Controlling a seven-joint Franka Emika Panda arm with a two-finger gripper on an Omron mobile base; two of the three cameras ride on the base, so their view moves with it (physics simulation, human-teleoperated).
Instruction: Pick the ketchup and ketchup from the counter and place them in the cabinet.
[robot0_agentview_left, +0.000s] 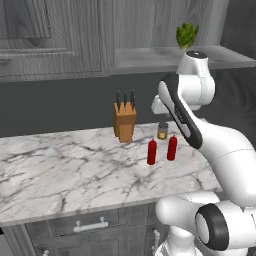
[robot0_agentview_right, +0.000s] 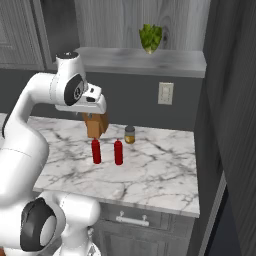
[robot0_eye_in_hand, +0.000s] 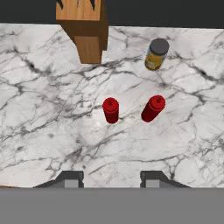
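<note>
Two red ketchup bottles stand upright side by side on the white marble counter (robot0_agentview_left: 60, 170): one (robot0_agentview_left: 152, 151) on the left, the other (robot0_agentview_left: 172, 147) on the right. From the right base they show at ketchup (robot0_agentview_right: 96, 151) and ketchup (robot0_agentview_right: 118, 152). My gripper (robot0_eye_in_hand: 110, 177) hangs above them, looking straight down, open with nothing between its fingers. The left ketchup (robot0_eye_in_hand: 110, 109) lies just ahead of the gap between the fingers and the right ketchup (robot0_eye_in_hand: 153, 108) is off to one side. The cabinet shelf (robot0_agentview_left: 150, 57) runs along the wall above the counter.
A wooden knife block (robot0_agentview_left: 124, 122) stands behind the bottles. A small yellow-brown jar (robot0_agentview_left: 162, 131) with a dark lid is near the wall. A green plant (robot0_agentview_right: 151, 38) sits on the shelf, with a wall outlet (robot0_agentview_right: 165, 93) below. Dark drawers (robot0_agentview_left: 90, 226) front the counter.
</note>
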